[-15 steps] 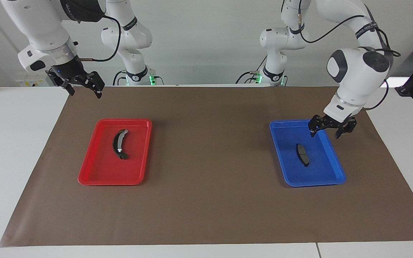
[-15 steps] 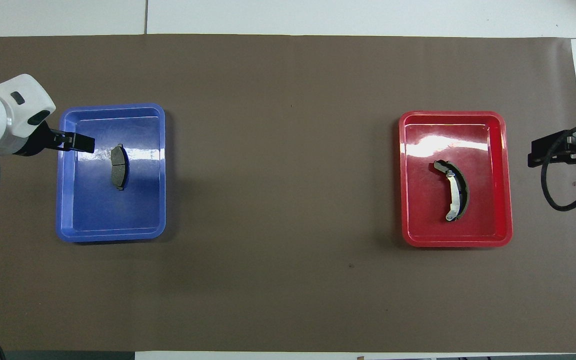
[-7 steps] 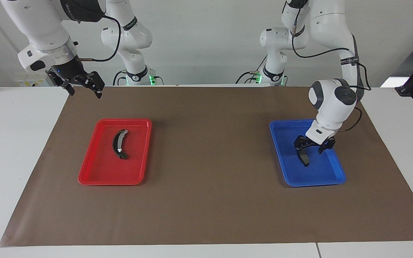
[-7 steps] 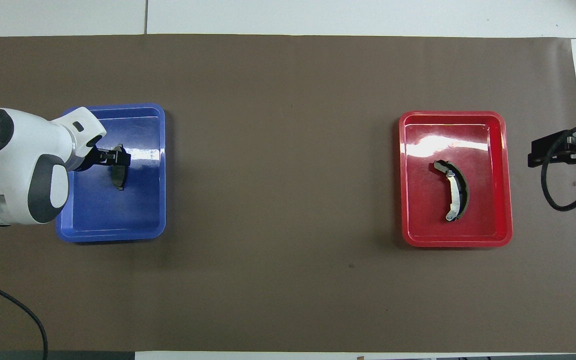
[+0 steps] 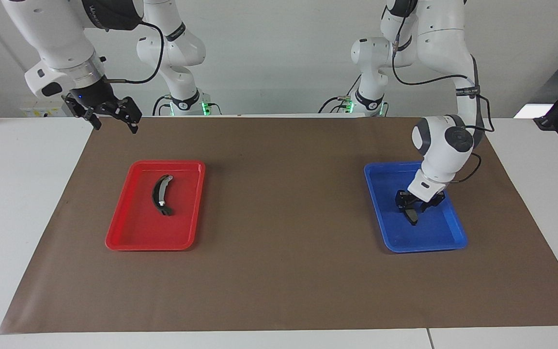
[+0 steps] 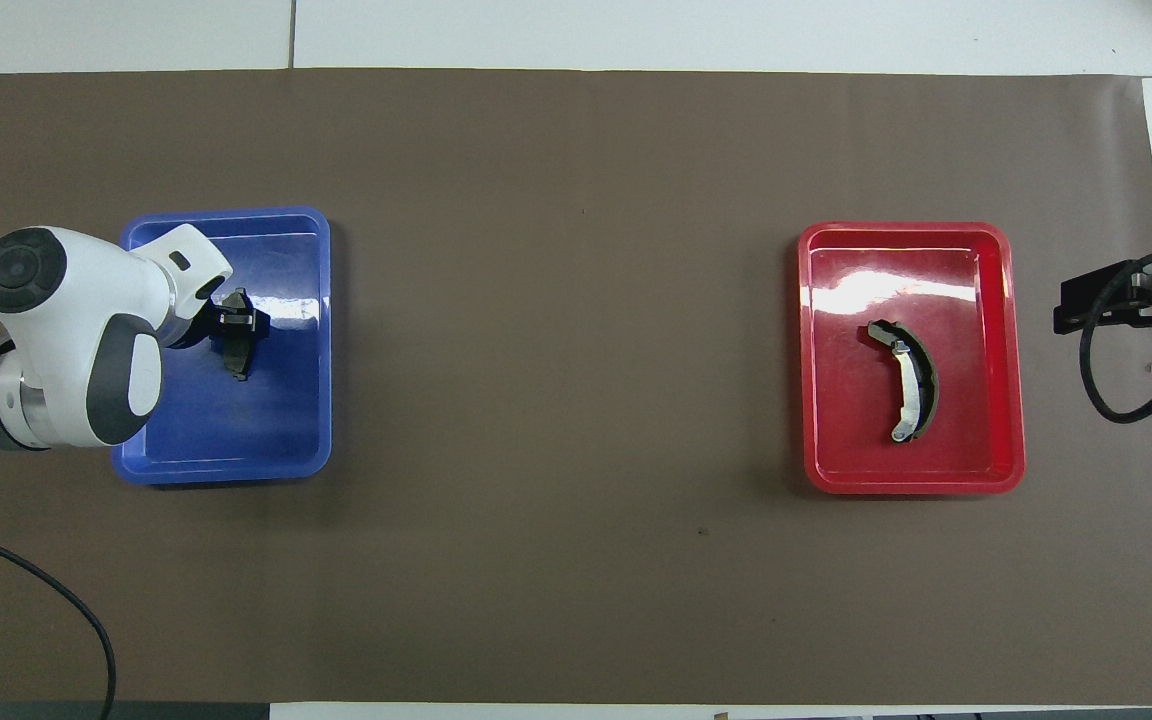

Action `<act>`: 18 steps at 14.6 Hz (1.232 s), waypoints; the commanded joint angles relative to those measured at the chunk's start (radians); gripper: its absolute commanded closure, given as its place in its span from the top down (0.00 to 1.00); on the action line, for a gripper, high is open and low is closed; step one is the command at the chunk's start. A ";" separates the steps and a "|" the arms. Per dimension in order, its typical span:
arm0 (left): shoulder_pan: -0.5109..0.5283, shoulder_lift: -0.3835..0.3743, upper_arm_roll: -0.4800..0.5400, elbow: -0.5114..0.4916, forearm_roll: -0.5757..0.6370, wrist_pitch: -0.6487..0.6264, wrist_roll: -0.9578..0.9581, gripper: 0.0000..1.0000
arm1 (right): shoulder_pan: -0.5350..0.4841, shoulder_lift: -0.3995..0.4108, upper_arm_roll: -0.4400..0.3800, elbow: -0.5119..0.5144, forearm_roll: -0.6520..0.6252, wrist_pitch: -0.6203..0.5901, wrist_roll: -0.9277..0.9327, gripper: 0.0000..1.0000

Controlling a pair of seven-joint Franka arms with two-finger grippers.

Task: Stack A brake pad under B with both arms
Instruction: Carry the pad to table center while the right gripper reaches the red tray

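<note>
1. Since prev frame, my left gripper [image 5: 412, 207] dropped onto A brake pad [image 5: 410, 214] in blue tray [image 5: 453, 237], fingers closing on it.
2. Grip mid-pad, lift level.
3. Right gripper [image 5: 112, 118] waits open; B [image 5: 160, 194] in red tray [image 5: 129, 237].

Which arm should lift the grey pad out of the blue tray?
Left: the left gripper is down in the blue tray around the grey pad. The right gripper waits by the red tray.

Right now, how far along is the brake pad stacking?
Nothing is stacked yet. The left gripper is down around the short flat dark-grey pad in the blue tray. The right gripper waits raised; the curved black brake shoe lies untouched in the red tray.
</note>
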 commanded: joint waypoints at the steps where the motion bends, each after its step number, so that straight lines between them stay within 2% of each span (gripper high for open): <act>1: -0.012 -0.022 0.008 -0.015 0.016 -0.024 -0.037 0.03 | -0.009 -0.025 0.004 -0.036 0.013 0.024 -0.026 1.00; 4: -0.039 -0.090 0.008 0.014 0.016 -0.132 -0.040 0.01 | -0.013 -0.042 0.004 -0.077 0.013 0.042 -0.026 1.00; 6: -0.105 -0.097 0.005 0.095 0.012 -0.246 -0.051 0.01 | -0.015 -0.072 0.002 -0.157 0.013 0.112 -0.029 1.00; 7: -0.159 -0.088 0.005 0.120 0.010 -0.246 -0.095 0.01 | -0.013 -0.089 0.002 -0.211 0.013 0.154 -0.035 1.00; 9: -0.301 -0.080 0.008 0.123 0.001 -0.166 -0.292 0.01 | -0.013 -0.114 0.002 -0.312 0.019 0.230 -0.095 1.00; 11: -0.430 -0.040 0.008 0.140 -0.013 -0.122 -0.462 0.01 | -0.019 -0.102 0.001 -0.386 0.020 0.301 -0.165 1.00; 14: -0.574 0.113 0.010 0.287 -0.013 -0.122 -0.603 0.01 | -0.028 -0.060 0.002 -0.519 0.022 0.495 -0.230 1.00; 18: -0.648 0.165 0.005 0.287 -0.018 -0.059 -0.612 0.04 | -0.036 0.015 0.002 -0.662 0.063 0.794 -0.351 1.00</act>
